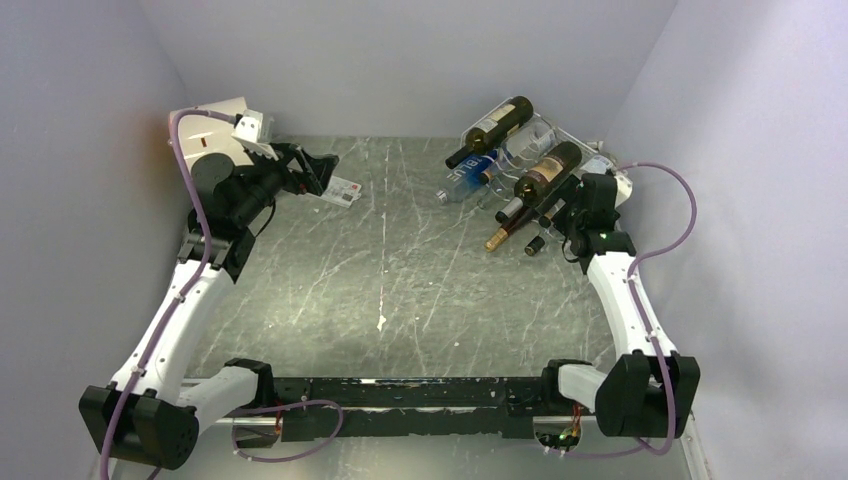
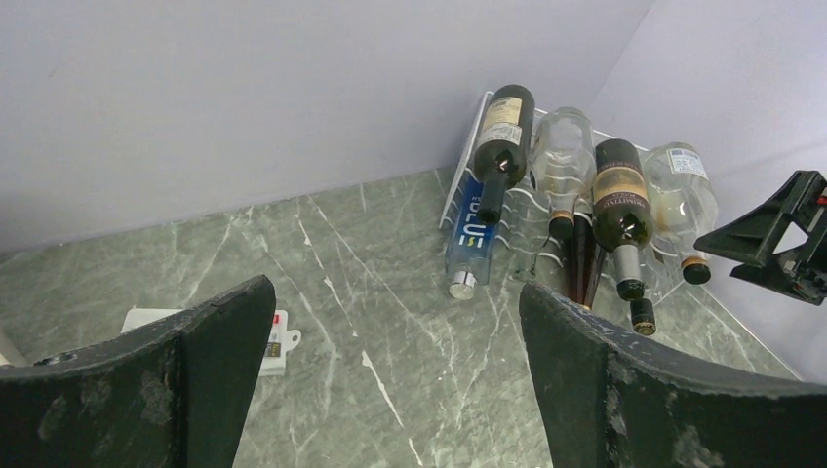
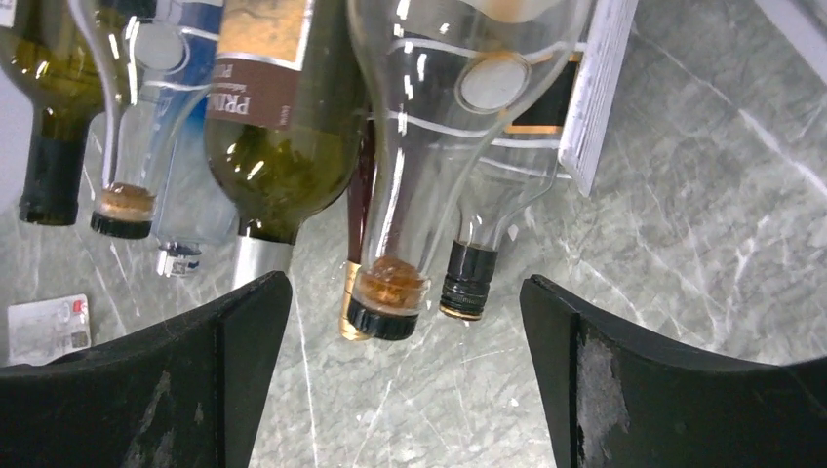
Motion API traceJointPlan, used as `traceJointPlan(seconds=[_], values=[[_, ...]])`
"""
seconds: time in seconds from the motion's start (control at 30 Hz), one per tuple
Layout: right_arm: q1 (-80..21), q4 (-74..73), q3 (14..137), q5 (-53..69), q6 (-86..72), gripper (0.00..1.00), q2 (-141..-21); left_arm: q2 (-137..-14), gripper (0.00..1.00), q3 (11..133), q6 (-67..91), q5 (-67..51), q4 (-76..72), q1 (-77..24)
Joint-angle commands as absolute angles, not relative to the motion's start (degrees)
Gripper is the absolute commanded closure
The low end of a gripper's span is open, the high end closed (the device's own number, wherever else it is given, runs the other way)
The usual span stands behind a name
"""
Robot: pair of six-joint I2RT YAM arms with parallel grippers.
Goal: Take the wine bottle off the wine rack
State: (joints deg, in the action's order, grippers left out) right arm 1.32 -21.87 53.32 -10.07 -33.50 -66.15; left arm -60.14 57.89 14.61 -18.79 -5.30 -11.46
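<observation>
The white wire wine rack (image 1: 583, 138) stands at the back right with several bottles lying in it. Among them are a dark green bottle (image 1: 492, 129), a brown-labelled bottle (image 1: 548, 170) and a blue bottle (image 1: 468, 181). My right gripper (image 1: 562, 218) is open just in front of the bottle necks. In the right wrist view (image 3: 405, 285) a clear bottle (image 3: 429, 146) points its corked neck between the fingers, untouched, beside a green bottle (image 3: 278, 166). My left gripper (image 1: 322, 170) is open and empty at the back left, far from the rack (image 2: 458, 190).
A white card (image 1: 342, 190) lies on the marble table below the left gripper and shows in the left wrist view (image 2: 278, 341). Grey walls close in at the back and both sides. The rack sits tight in the back right corner.
</observation>
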Motion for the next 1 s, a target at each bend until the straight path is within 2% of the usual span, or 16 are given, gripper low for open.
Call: traceJointPlan(seconds=[0.0, 0.1, 0.23, 0.47, 0.8, 0.97], values=[[4.57, -16.45, 51.73, -4.88, -36.33, 0.09, -67.73, -60.77, 0.01, 58.52, 15.58, -21.02, -7.32, -11.95], [6.26, -11.32, 49.72, 1.46, -37.12, 0.18, -68.60, -61.25, 0.01, 58.79, 15.73, -21.55, -7.12, -11.96], [7.43, -6.09, 47.31, 3.50, -40.23, 0.20, -69.46, -61.44, 0.01, 58.71, 15.77, -21.29, -7.12, -12.04], [10.45, 1.94, 43.03, 8.73, -44.86, 0.34, -71.85, -61.92, 0.01, 58.71, 15.71, -20.99, -6.93, -12.06], [12.49, 10.09, 39.26, 13.36, -49.74, 0.38, -73.75, -62.40, 0.01, 58.71, 15.83, -21.15, -6.81, -12.13], [13.56, 15.70, 36.70, 16.61, -53.25, 0.47, -73.78, -62.66, 0.01, 58.89, 15.91, -21.07, -6.72, -12.11]])
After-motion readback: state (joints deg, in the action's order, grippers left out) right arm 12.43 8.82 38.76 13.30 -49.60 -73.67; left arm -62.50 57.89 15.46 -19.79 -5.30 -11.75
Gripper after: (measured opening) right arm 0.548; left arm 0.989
